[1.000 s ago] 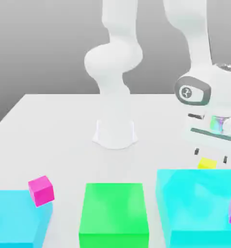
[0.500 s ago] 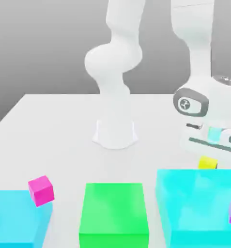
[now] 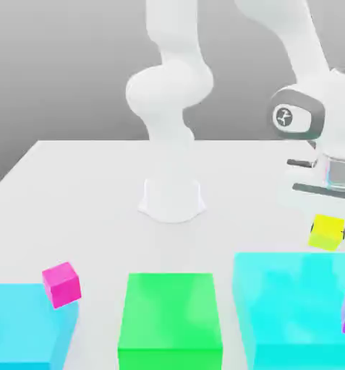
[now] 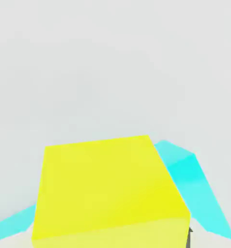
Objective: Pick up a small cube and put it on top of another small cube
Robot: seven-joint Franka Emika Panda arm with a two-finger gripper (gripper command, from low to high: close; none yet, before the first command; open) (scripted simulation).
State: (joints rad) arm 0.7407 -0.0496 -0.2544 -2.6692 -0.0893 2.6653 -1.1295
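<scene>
Exterior view: the gripper (image 3: 326,233) pinches the small yellow cube (image 3: 326,232), which hangs clear of the white table (image 3: 88,195), above the far edge of the large cyan block (image 3: 298,303) at the exterior view's right. Judged step: carry to a target cube. Keep the pinch firm and the cube level. Clear the cyan block's top before travelling sideways, and descend only once centred over the small magenta cube (image 3: 61,283) or whichever small cube is chosen.
</scene>
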